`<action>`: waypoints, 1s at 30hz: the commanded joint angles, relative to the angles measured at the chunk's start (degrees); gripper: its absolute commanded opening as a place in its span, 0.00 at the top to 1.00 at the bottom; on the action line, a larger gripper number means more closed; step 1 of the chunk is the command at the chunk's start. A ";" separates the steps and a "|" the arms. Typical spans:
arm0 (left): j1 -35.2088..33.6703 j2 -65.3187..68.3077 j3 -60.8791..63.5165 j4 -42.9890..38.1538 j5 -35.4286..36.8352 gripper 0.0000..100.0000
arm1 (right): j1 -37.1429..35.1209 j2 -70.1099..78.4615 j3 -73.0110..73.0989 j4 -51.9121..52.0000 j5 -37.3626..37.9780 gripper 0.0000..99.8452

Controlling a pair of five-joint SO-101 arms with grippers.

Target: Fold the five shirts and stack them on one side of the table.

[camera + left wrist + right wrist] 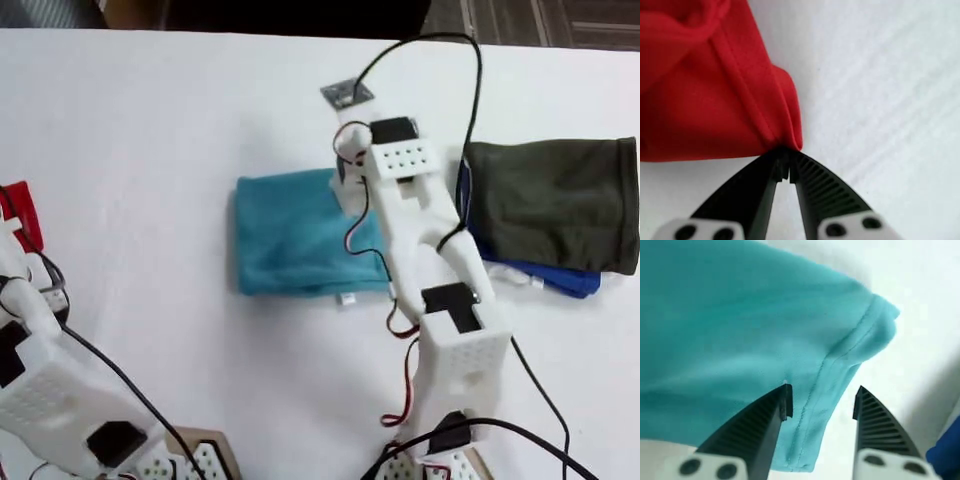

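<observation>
High view is showing a white tabletop [150,150] carrying a teal shirt [300,235]. Right fingers [762,425] are standing apart astride its hem. Left fingers [750,195] are pinching closed on a red shirt [700,90].

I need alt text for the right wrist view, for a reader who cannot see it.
The right end effector, open, straddles the seamed edge of a teal shirt on a white table. Some blue cloth lies nearby.
</observation>
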 commanded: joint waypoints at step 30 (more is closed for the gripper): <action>-0.62 0.88 0.57 -1.49 0.26 0.97 | -1.36 -0.84 0.79 -0.31 -2.29 0.71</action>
